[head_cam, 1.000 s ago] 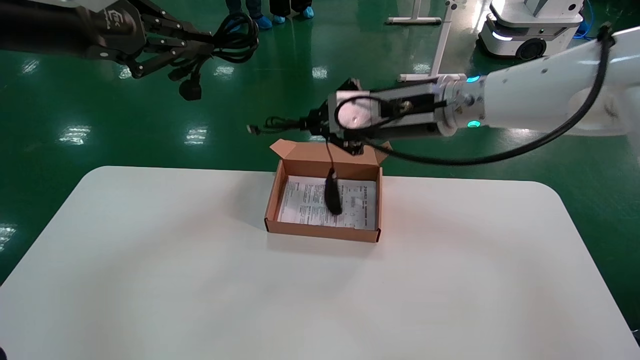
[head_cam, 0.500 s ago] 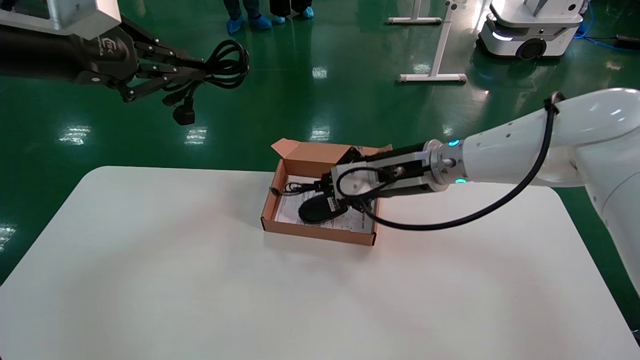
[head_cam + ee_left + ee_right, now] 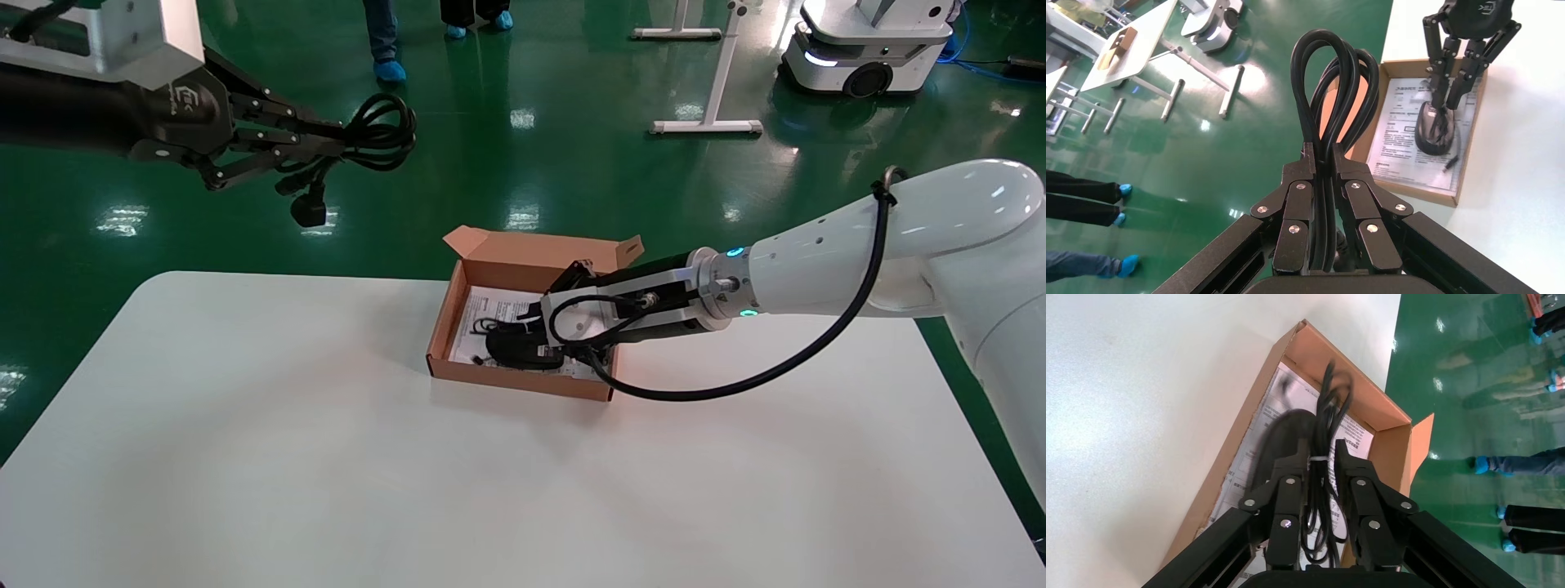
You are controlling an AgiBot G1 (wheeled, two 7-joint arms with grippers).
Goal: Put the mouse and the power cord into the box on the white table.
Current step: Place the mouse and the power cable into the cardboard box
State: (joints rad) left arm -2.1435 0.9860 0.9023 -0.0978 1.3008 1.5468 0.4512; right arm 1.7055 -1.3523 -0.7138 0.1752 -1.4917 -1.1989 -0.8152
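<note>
Green glossy flooring surrounds the white tabletop [image 3: 327, 457], and a white wheeled robot base [image 3: 866, 41] stands far back on it, beside a white metal stand [image 3: 719, 90]. People in blue shoe covers [image 3: 391, 69] show at the far edge of the floor.

On the tabletop's far half sits the box [image 3: 458, 318], open, its flap lid raised at the back, a printed white sheet [image 3: 1407, 116] lining the bottom.

Reaching in from the right side, the right pincer [image 3: 535, 331] is down inside the box. In the right wrist view its fingers [image 3: 1291, 484] are starting to open around the thin bundled cable of the mouse [image 3: 519, 349], which is tied with a pale band. The mouse body lies on the printed sheet inside the box, just beneath the fingertips; the left wrist view shows it [image 3: 1434, 128] resting there with the cable's plug end loose on the sheet beside it.

High over the floor beyond the tabletop's far left corner, well apart from the box, hangs the left pincer [image 3: 331, 143]. Its fingers [image 3: 1352, 190] pinch the power cord [image 3: 380, 135], whose looped coil sticks out past the fingertips, while a chunky plug [image 3: 308, 211] dangles below.
</note>
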